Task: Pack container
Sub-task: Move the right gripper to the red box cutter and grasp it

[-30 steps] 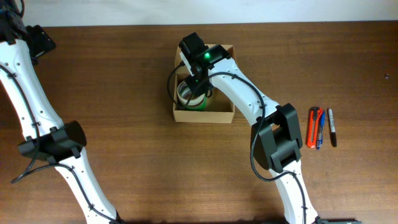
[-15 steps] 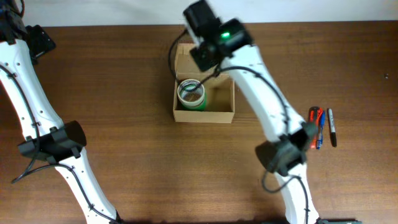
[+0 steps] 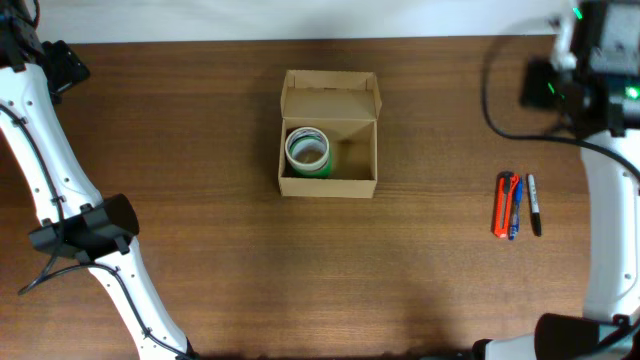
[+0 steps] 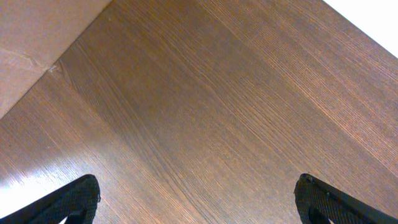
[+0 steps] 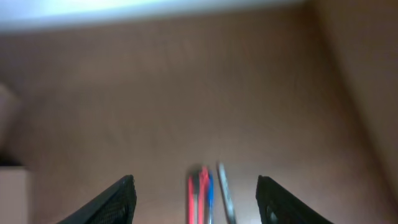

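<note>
The container (image 3: 328,186), a tan cardboard box, stands open at the middle of the table with its flap lid (image 3: 330,95) folded back. A green-and-white tape roll (image 3: 307,150) lies in its left half; the right half shows bare cardboard. My right gripper (image 5: 194,180) is open and empty, high over the table's far right, with its wrist (image 3: 590,70) well away from the box. My left gripper (image 4: 199,186) is open and empty over bare wood at the far left.
A red utility knife, a blue pen (image 3: 514,210) and a black marker (image 3: 534,205) lie side by side at the right. They show blurred in the right wrist view (image 5: 202,199). A tan surface (image 4: 37,43) borders the table in the left wrist view.
My right arm has lifted out of the box and swung to the far right, leaving the tape roll inside. The left arm has not moved.
</note>
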`<state>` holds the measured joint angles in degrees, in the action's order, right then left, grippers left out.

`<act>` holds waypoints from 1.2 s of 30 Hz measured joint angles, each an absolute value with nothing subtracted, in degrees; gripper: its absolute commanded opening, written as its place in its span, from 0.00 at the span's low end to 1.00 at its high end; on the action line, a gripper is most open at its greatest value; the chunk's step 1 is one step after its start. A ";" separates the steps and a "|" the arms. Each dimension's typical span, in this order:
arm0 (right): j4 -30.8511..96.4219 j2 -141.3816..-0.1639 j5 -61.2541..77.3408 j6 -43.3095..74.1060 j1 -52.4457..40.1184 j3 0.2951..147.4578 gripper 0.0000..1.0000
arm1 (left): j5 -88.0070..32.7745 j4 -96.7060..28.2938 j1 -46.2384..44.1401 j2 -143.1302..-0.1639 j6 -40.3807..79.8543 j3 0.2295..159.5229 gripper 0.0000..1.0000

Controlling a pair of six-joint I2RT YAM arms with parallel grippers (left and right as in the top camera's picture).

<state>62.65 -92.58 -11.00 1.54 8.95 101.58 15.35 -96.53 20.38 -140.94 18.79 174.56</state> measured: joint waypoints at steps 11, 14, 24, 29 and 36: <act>56.12 -95.20 -1.02 4.69 15.77 74.70 0.81 | 15.38 -96.53 20.38 -140.94 18.79 174.56 1.00; 55.35 -95.29 -0.95 4.75 15.77 72.14 0.81 | 15.38 -96.53 20.38 -140.94 18.79 174.56 1.00; 55.22 -102.91 -0.58 4.03 15.77 71.77 0.76 | 15.38 -96.53 20.38 -140.94 18.79 174.56 1.00; 54.87 -106.74 -0.30 1.91 15.77 71.77 0.76 | 15.38 -96.53 20.38 -140.94 18.79 174.56 1.00; 53.36 -107.18 -0.30 -0.54 15.77 71.77 0.77 | 15.38 -96.53 20.38 -140.94 18.79 174.56 1.00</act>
